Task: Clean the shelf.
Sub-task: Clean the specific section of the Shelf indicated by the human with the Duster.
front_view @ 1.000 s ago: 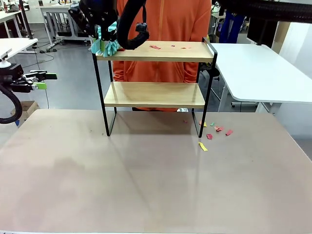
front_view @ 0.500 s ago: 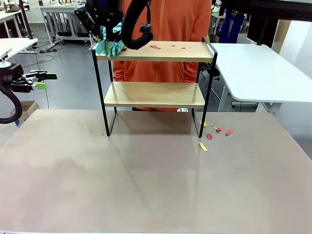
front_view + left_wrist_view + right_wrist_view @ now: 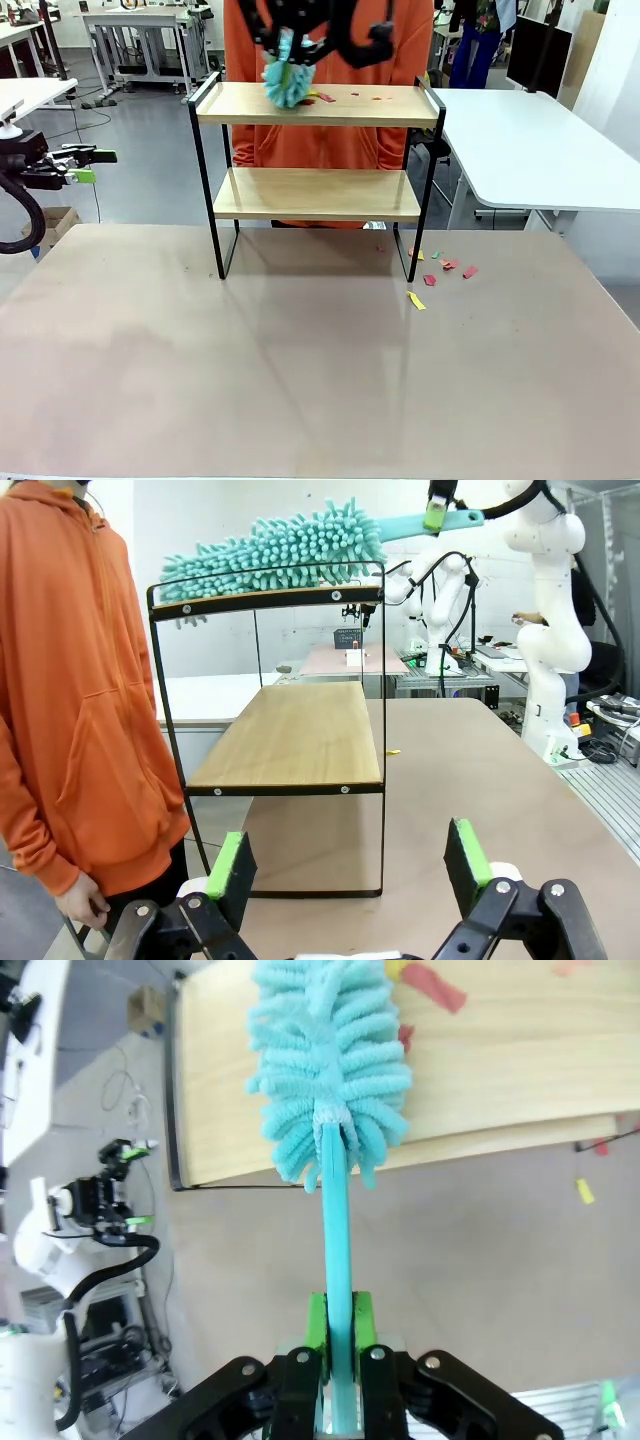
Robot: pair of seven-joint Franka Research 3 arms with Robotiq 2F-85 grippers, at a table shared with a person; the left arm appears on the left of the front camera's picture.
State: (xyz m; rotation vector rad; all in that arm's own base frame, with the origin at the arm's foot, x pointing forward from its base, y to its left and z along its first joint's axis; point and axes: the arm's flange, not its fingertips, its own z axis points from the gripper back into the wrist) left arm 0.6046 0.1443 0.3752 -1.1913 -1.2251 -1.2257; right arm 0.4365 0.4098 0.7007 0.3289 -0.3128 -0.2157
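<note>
Two tiers of light wood on a black frame, the shelf (image 3: 316, 195) stands at upper centre of our front view, toward the far side of the table (image 3: 300, 380), with a person in an orange hoodie (image 3: 400, 45) behind it. At the top edge our right gripper (image 3: 290, 25) is clamped on a teal duster (image 3: 286, 82). Its fluffy head rests on the top board (image 3: 380, 108), just left of the paper scraps (image 3: 322, 97) we judge it is there to sweep off. More scraps (image 3: 440, 268) lie on the table by the shelf's right foot. At mid-left our left gripper (image 3: 95, 166) hangs spread and empty, well clear of the work.

From the left wrist, its green pads (image 3: 232, 865) rise wide apart at the bottom edge. The shelf sits end-on at centre, and the person is cut off at upper left.

From the right wrist, the pads (image 3: 316, 1325) pinch the handle at bottom centre, in line with the fingers so the head lies flat. That head hides whatever lies beneath it, and the board covers the lower tier.
</note>
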